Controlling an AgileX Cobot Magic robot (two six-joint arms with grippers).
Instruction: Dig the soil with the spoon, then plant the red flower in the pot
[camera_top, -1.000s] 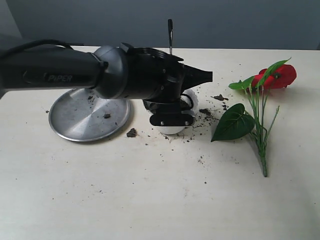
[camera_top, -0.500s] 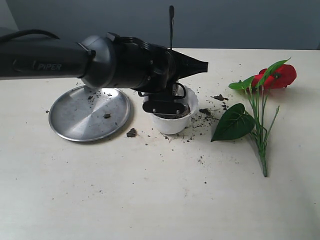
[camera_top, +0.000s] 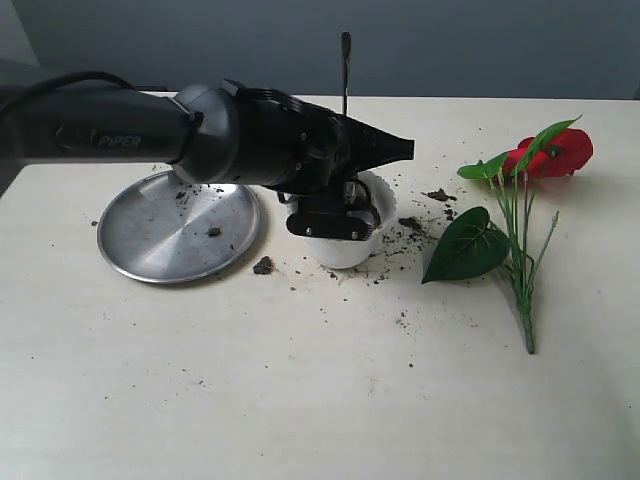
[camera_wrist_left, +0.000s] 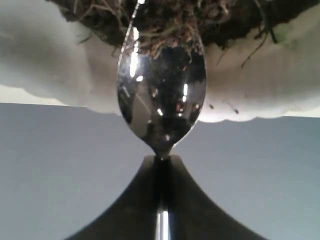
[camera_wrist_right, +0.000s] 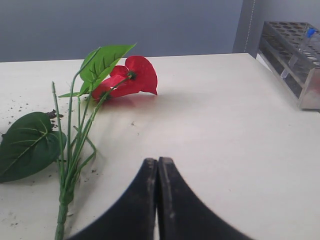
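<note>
Spoon (camera_wrist_left: 161, 100) over the pot (camera_wrist_left: 50, 65), its bowl touching soil (camera_wrist_left: 165, 20).
Left fingers (camera_wrist_left: 130, 210) pinch the spoon, pot just past their tips. Right fingers (camera_wrist_right: 142, 200) pressed together; flower (camera_wrist_right: 132, 75) lies on the counter (camera_wrist_right: 225, 125) ahead of them.

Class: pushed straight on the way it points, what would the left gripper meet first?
The left gripper would most likely meet the soil in the pot; its spoon seems to touch it.
</note>
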